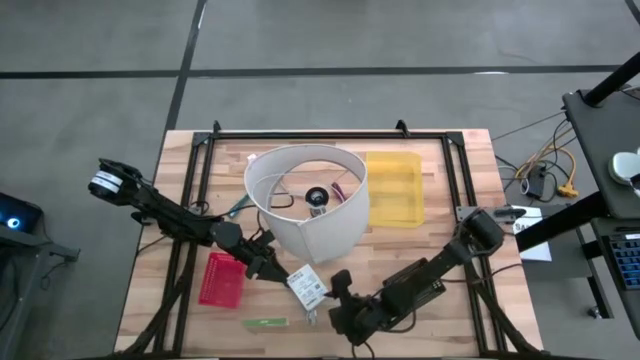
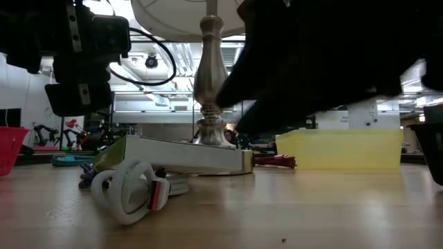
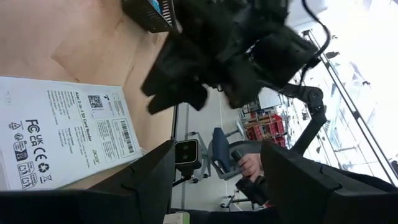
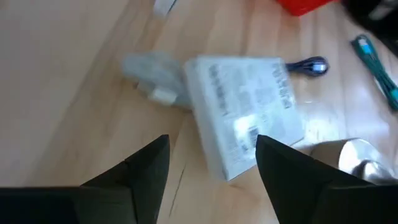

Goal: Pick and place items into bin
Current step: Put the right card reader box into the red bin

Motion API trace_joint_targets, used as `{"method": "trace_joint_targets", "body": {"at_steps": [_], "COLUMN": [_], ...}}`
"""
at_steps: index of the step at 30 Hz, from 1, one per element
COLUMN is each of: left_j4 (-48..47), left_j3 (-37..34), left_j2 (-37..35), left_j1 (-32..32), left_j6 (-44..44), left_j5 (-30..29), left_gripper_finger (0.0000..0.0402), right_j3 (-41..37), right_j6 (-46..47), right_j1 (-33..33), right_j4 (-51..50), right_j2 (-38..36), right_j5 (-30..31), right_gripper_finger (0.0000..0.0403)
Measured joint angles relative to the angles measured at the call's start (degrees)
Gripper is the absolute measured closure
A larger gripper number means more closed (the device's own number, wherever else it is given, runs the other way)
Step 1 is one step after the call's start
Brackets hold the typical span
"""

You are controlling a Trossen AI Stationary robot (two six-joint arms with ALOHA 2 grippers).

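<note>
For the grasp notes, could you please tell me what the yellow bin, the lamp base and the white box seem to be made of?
Yellow bin: likely translucent plastic, since light glows through its walls. Lamp base: apparently polished metal, with silvery reflections. White box: probably matte printed cardboard, with flat faces carrying text and barcodes.

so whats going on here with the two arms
Both arms are low over the front of the wooden table, closing in on a white labelled box beside the lampshade. The left gripper and right gripper are both open and empty. The yellow bin sits at the back.
</note>
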Motion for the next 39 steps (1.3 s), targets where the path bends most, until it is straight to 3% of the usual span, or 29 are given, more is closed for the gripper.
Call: {"method": "trace_joint_targets", "body": {"at_steps": [3, 8, 14, 21, 39], "left_j4": [0.0, 0.04, 0.03, 0.02, 0.04], "left_j3": [0.0, 0.0, 0.0, 0.0, 0.0], "left_j2": [0.0, 0.0, 0.0, 0.0, 0.0], "left_j1": [0.0, 0.0, 0.0, 0.0, 0.0], "left_j6": [0.0, -0.04, -0.04, -0.04, -0.02], "left_j5": [0.0, 0.0, 0.0, -0.02, -0.02], "left_gripper_finger": [0.018, 0.018, 0.018, 0.018, 0.018], "right_j3": [0.32, 2.34, 2.74, 2.85, 3.0], "right_j6": [-4.89, -9.69, -13.12, -15.08, -14.61], "right_j1": [0.02, 0.0, -0.91, -1.03, -3.11], "right_j4": [0.26, 0.47, 0.4, 1.71, 2.25], "right_j2": [1.68, 3.8, 5.44, 6.96, 7.18], "right_j5": [0.8, 8.12, 3.46, 8.49, 8.57], "right_gripper_finger": [0.0172, 0.0166, 0.0165, 0.0173, 0.022]}}
